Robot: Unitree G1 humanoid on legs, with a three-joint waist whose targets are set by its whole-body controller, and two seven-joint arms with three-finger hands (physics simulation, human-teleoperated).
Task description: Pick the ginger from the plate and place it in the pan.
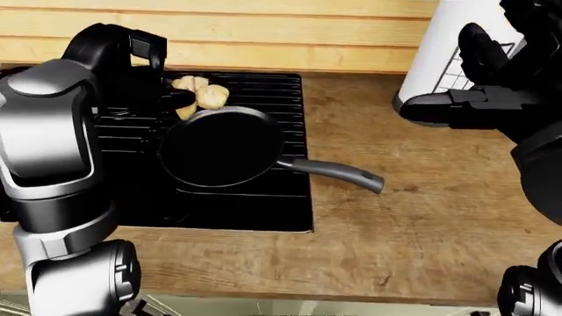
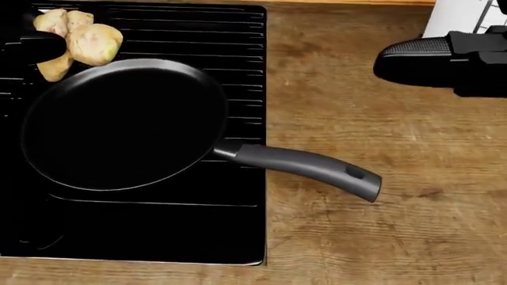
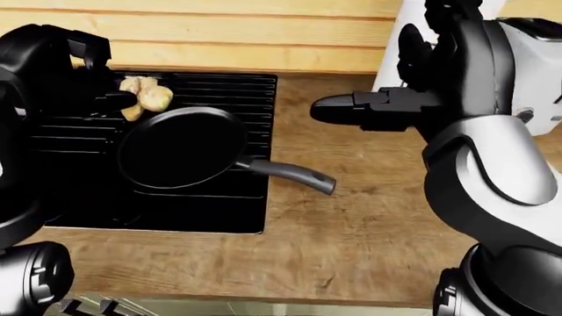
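Observation:
A knobbly tan piece of ginger (image 2: 79,38) hangs at the top left of the head view, just over the upper-left rim of the black pan (image 2: 119,124). My left hand (image 1: 180,99) is shut on the ginger, its dark fingers partly hidden against the stove. The pan lies on the black stove (image 2: 158,237) with its handle (image 2: 309,169) pointing right over the wood. My right hand (image 2: 440,56) hovers at the top right, fingers stretched leftward, open and holding nothing. No plate shows in any view.
The wooden counter (image 2: 380,237) spreads right of and below the stove. A white cylinder with a dark grid pattern (image 1: 448,52) stands at the top right behind my right hand. A wooden wall (image 1: 290,26) runs along the top.

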